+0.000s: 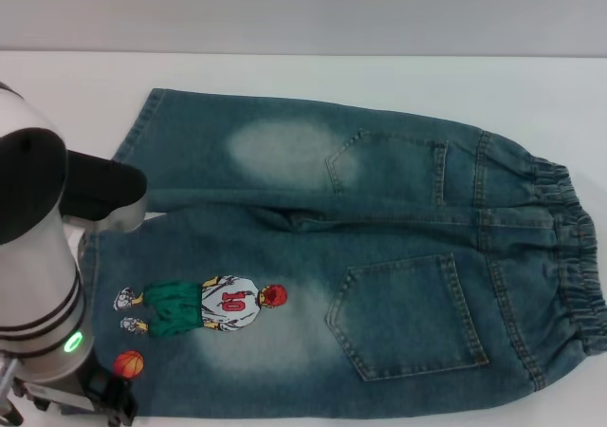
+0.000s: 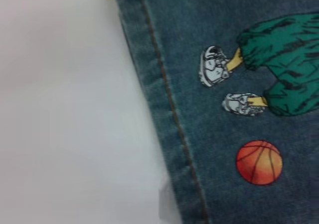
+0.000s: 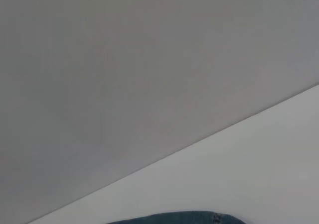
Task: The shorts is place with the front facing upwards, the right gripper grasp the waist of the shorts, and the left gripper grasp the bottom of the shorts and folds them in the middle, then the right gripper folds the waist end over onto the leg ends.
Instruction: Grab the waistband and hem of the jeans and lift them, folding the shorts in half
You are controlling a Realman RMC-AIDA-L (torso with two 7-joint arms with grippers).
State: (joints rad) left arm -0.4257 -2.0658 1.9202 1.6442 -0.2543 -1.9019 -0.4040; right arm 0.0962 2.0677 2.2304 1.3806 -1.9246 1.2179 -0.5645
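The blue-green washed denim shorts (image 1: 379,285) lie flat and unfolded on the white table (image 1: 313,81), patch pockets up, legs toward my left and the gathered, ruffled elastic waist (image 1: 579,256) toward my right. Two pale faded patches show, one on each leg. The near leg carries the cartoon basketball player print (image 1: 204,308) with a red number 10, and the orange ball (image 1: 129,362) sits close to the hem.

My left gripper (image 1: 95,403), the black claw at the end of my white and silver arm with its black rings and green light (image 1: 74,343), hangs over the bottom of the shorts (image 1: 100,256) at the near leg's hem, just beside the ball. Its fingers are out of sight, so I cannot tell whether they are released or clenched. My left wrist camera looks straight down on the stitched hem (image 2: 164,114), the player's sneakers (image 2: 215,67) and the ball.

My right gripper appears nowhere; its wrist camera sees only table, wall and a sliver of denim.
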